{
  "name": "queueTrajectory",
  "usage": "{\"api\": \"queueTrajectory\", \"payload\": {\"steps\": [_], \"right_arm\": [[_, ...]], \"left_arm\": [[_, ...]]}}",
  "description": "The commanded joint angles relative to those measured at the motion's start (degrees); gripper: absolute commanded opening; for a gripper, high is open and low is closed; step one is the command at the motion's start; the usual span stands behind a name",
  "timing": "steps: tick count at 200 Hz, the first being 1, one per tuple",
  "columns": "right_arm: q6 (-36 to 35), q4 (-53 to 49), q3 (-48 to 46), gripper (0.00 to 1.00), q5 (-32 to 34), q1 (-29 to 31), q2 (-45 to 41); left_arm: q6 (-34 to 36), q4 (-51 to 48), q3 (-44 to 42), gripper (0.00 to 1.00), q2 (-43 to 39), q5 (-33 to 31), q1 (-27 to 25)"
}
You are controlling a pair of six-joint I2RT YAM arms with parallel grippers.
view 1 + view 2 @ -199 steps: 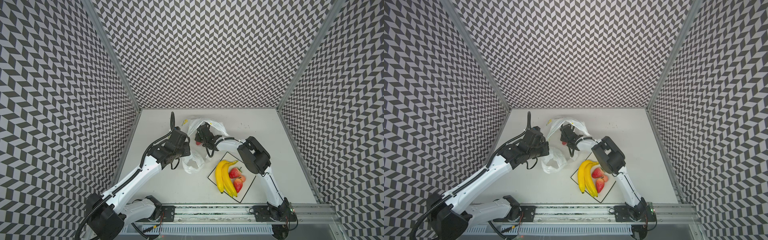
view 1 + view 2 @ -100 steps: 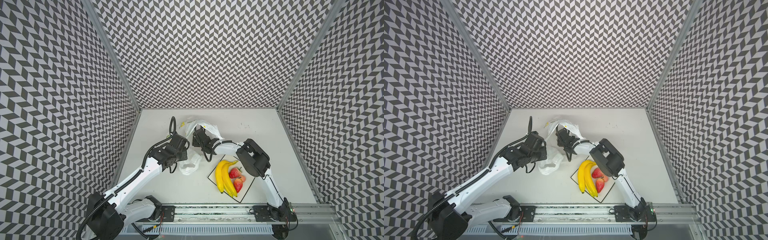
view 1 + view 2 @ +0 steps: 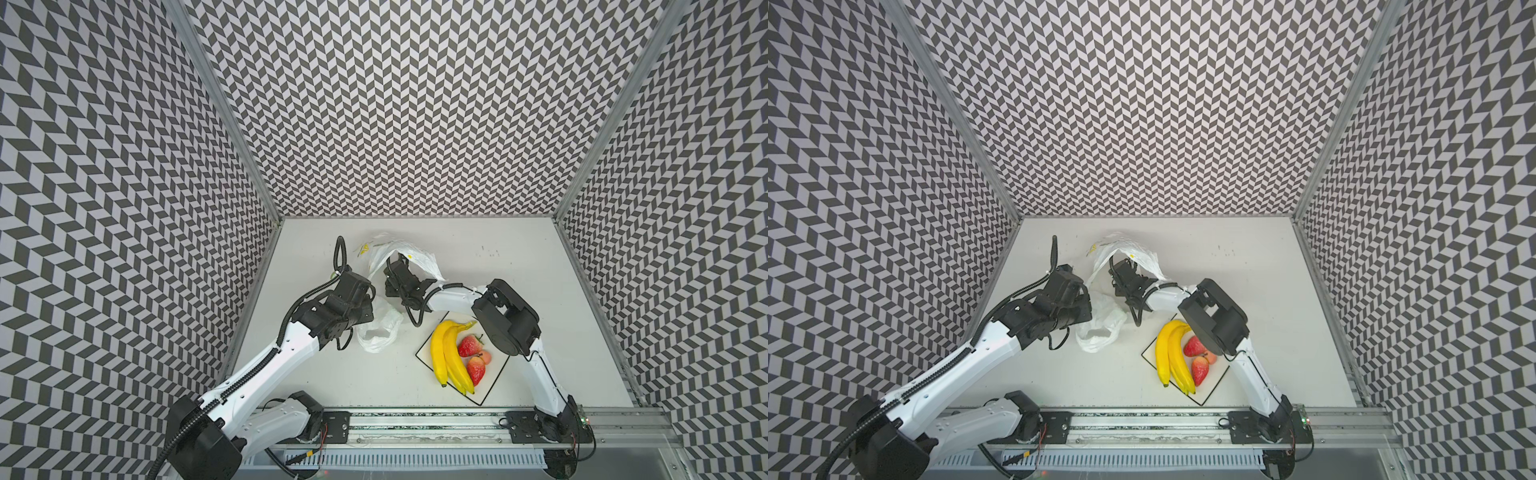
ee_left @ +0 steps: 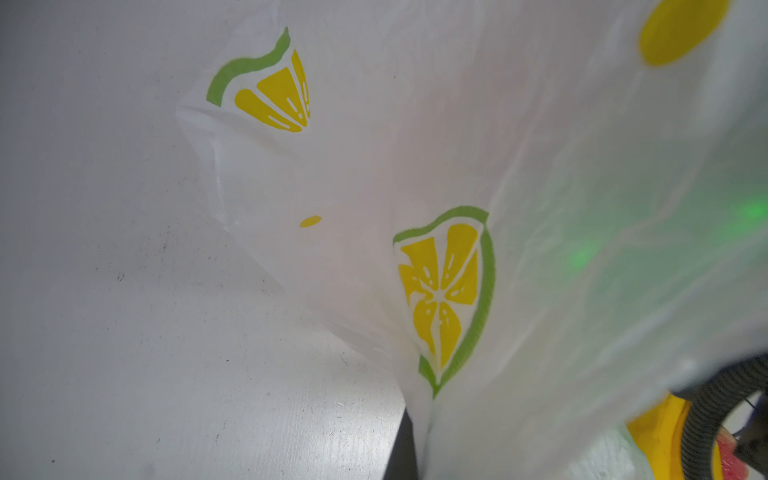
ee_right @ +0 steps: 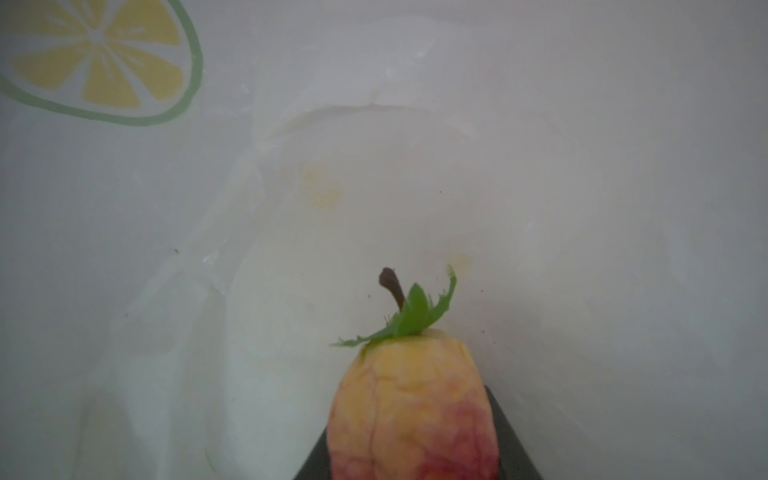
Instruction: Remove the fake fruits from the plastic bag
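Fruit (image 5: 399, 374): pinched in my right gripper (image 5: 409, 432), long axis along it, stem pointing away.
Left gripper (image 4: 415, 457): clamped on plastic bag (image 4: 540, 208).
Change: right gripper deeper inside.

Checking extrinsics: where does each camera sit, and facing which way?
Both top views: high overhead, looking down at the table; left arm and right arm show.
Left wrist: faces the plastic bag, pinched in the left gripper.
Right wrist: inside the bag, facing a green-capped fruit in the right gripper.
Shared: the bag, in all four.
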Motion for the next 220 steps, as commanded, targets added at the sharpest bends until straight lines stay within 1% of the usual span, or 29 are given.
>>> {"api": "queueTrajectory", "payload": {"steps": [1, 27, 52, 82, 112, 143, 161, 183, 200, 220], "right_arm": [[-2.48, 4.31, -3.28, 0.2, -2.78, 0.28, -7.39], [-5.94, 10.29, -10.46, 0.19, -7.03, 1.05, -14.65], [-9.5, 12.96, -16.12, 0.18, -10.48, 2.03, -20.39], [-14.45, 14.95, -22.44, 0.18, -16.08, 2.56, -27.72], [-20.18, 13.95, -28.4, 0.18, -22.74, 3.26, -36.44], [-25.66, 8.62, -35.04, 0.18, -30.17, 4.0, -47.3], [-26.99, 2.22, -38.74, 0.19, -30.6, 4.5, -54.12], [-23.84, -5.95, -43.62, 0.2, -27.38, 4.59, -63.04], [-18.31, -10.87, -47.37, 0.2, -22.8, 4.59, -69.24], [-8.72, -15.84, -51.31, 0.2, -13.99, 4.42, -75.53]], "left_arm": [[-2.73, 2.26, -0.13, 0.0, -0.46, -2.13, 0.05], [-4.9, 4.52, -0.67, 0.0, -0.33, -3.49, 0.23], [-6.53, 7.25, -0.85, 0.0, -0.21, -3.77, 0.83], [-6.68, 9.48, -0.03, 0.0, 1.05, -3.68, 1.39], [-5.95, 11.61, 0.08, 0.0, 2.18, -3.25, 3.17], [-4.26, 14.55, 0.26, 0.0, 3.72, -1.83, 5.93], [-3.53, 16.26, 0.72, 0.0, 4.9, -0.93, 7.43], [-2.91, 18.17, 1.36, 0.0, 6.41, 0.04, 8.85], [-2.47, 19.37, 1.45, 0.0, 7.17, 0.75, 9.28], [-1.9, 19.98, 1.57, 0.0, 7.75, 1.32, 9.44]]}}
